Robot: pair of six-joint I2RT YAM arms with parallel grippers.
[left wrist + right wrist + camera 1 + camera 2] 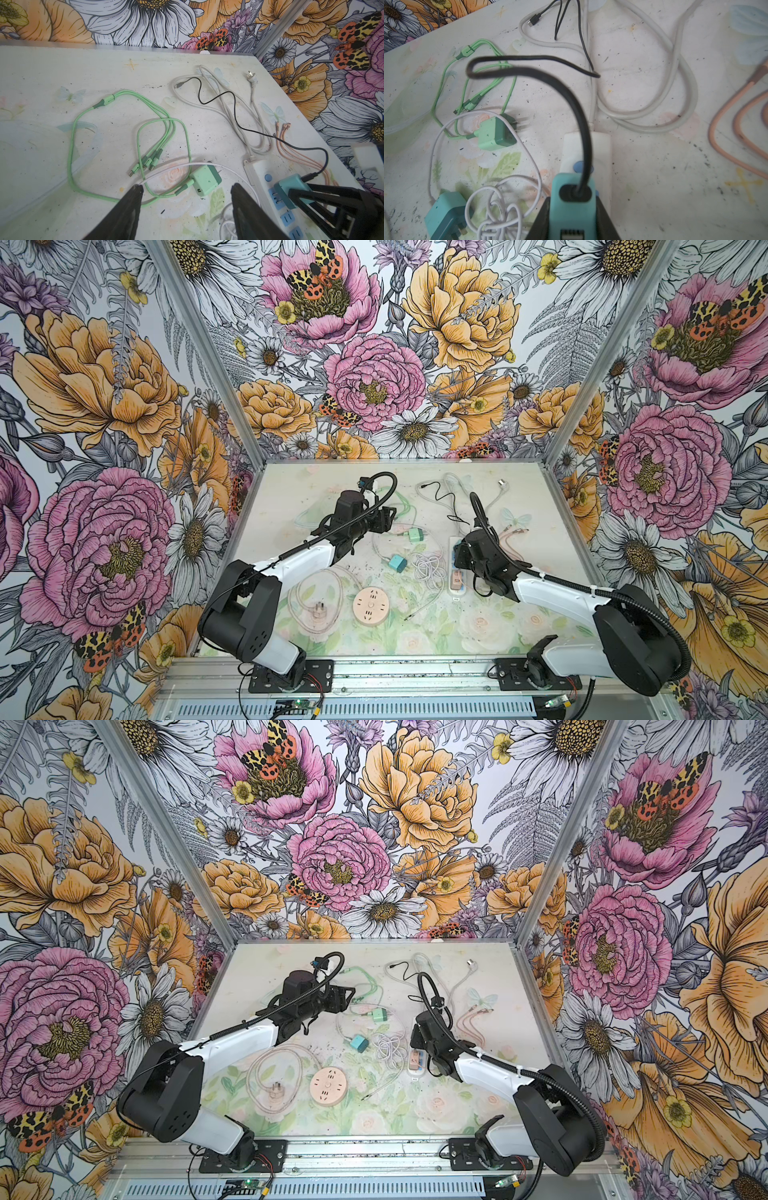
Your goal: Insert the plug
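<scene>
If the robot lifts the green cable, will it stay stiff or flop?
Probably flop: the green cable lies in loose loops. Its three connector ends would likely dangle, and the attached green charger may drag along.

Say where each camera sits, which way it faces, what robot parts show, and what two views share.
Top view: high in front, looking down at the table; left arm and right arm show.
Top view: same head, same aim, same table; both arms.
Left wrist: on the left arm, facing the green charger through the open left gripper; right gripper visible.
Right wrist: on the right arm, looking down at the teal charger it grips on the power strip.
Shared: both wrist views show the green charger.
</scene>
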